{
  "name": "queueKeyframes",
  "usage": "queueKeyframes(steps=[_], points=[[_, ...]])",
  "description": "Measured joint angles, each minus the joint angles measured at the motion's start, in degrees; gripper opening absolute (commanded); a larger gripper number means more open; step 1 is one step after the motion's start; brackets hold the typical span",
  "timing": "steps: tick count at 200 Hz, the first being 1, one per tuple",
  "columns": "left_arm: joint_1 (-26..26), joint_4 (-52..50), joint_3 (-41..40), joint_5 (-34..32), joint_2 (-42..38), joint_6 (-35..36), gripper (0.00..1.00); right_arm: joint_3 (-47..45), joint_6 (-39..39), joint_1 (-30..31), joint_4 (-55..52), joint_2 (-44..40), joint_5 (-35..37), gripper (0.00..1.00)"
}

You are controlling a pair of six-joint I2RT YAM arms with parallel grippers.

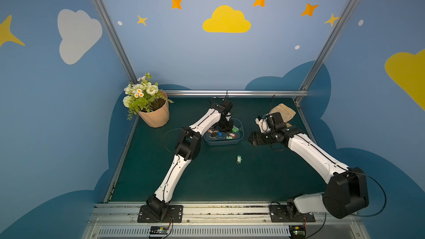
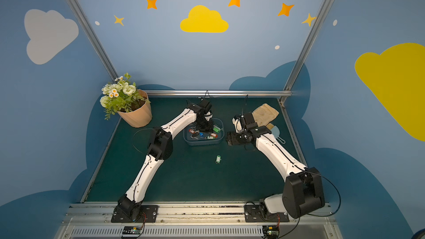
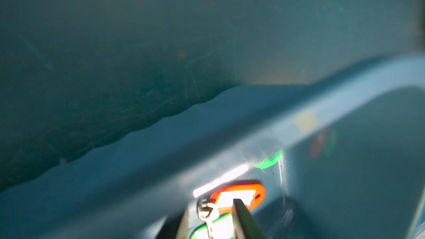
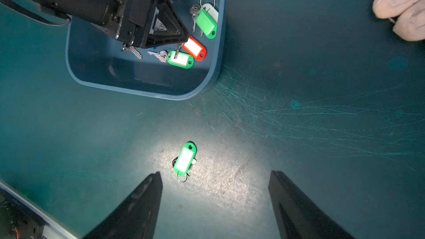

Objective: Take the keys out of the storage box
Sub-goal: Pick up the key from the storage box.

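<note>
The blue-grey storage box sits mid-table with several tagged keys in it. My left gripper reaches down inside it. Its jaws stand narrow around the silver ring of a red-tagged key, with a gap still showing on both sides. A green-tagged key lies right beside it, and a green and a pale mint tag lie by the right wall. One green-tagged key lies on the mat outside the box. My right gripper hovers open just beyond it, empty.
A peach flower pot stands at the back left. A beige glove and a pale blue brush lie at the back right, behind the right arm. Metal rails edge the green mat.
</note>
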Motion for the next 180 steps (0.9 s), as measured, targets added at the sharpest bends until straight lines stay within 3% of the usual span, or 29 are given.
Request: queueKeyframes(steps=[41,112,138,180], points=[[-0.09,0.04,0.00,0.15,0.11,-0.02,0.03,0.00,0.00,0.00,0.00,0.00,-0.02,0.79],[-0.02,-0.70,-0.28,-0.39,-1.55,0.13,0.02,0.00,-0.02,0.00,0.00,0.00,-0.17,0.79],[0.31,-1.20,-3.69,-1.09,-7.93,0.44,0.03,0.00,-0.07,0.00,0.00,0.00,-0.39,0.79],[0.55,-0.20,-12.83,-1.16,-24.48,2.27,0.03,1.01,-0.20,-0.02,0.07,0.74,-1.97,0.79]])
